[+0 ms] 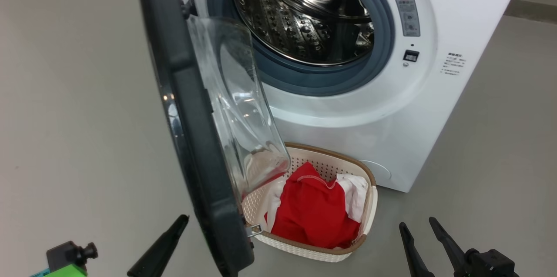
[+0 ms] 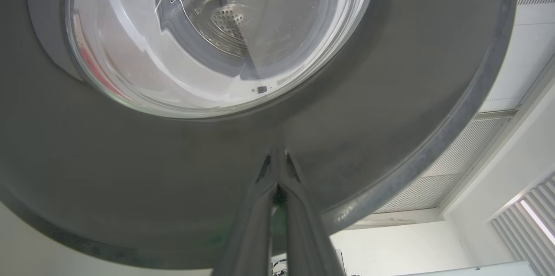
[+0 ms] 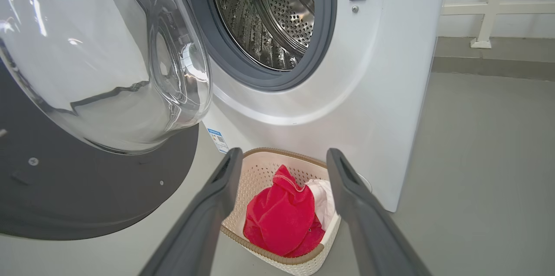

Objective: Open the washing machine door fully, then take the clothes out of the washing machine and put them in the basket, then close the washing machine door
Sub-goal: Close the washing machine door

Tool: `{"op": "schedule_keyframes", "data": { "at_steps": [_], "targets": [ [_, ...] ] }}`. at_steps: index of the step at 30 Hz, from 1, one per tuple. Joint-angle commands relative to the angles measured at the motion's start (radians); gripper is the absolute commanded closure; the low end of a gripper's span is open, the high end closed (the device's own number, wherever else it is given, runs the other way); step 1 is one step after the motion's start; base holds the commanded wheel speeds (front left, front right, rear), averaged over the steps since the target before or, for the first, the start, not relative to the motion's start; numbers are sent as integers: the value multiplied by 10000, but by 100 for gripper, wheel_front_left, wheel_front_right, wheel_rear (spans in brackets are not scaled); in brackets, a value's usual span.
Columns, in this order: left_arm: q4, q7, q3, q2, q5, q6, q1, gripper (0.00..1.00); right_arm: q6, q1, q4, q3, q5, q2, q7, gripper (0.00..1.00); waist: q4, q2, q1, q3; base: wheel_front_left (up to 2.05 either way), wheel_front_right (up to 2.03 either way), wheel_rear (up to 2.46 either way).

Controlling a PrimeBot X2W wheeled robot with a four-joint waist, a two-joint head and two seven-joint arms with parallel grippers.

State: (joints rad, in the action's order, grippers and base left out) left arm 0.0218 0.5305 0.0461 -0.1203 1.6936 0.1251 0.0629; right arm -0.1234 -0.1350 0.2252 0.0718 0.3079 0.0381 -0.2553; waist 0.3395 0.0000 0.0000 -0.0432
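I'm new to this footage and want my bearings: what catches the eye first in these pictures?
The washing machine door is swung open at the left of the head view, its glass bowl bulging out. This leaves the shiny steel drum of the washing machine exposed. Below, on the floor in front of the machine, the basket holds the bright red and white clothes.

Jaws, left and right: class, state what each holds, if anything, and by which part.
Nothing is held. The left jaws are shut empty near the washing machine door; the right jaws stand open, short of the basket.
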Motion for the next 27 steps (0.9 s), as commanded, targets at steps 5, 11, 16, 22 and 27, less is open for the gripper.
{"op": "schedule_keyframes", "data": {
  "at_steps": [5,11,16,22,27],
  "targets": [
    [420,433,454,189,-464,56,-359,100,-73,473,-246,177,-36,122,-65,0,-375,0,0,-262,0,0,0],
    [615,597,331,431,-842,56,-729,100,-73,675,-276,130,-58,122,-65,0,-802,0,0,-517,0,0,0],
    [828,359,37,558,-1154,56,-1133,100,-73,822,-317,74,-76,122,-65,0,-1223,0,0,-727,0,0,0],
    [913,-311,-620,631,-1643,56,-1804,100,-73,1051,-367,28,-67,122,-65,0,-1782,0,0,-1042,0,0,0],
    [733,-1210,-1202,610,-2099,56,-2576,100,-73,1281,-422,1,-39,122,-65,0,-2351,0,0,-1356,0,0,0]
  ]
}}
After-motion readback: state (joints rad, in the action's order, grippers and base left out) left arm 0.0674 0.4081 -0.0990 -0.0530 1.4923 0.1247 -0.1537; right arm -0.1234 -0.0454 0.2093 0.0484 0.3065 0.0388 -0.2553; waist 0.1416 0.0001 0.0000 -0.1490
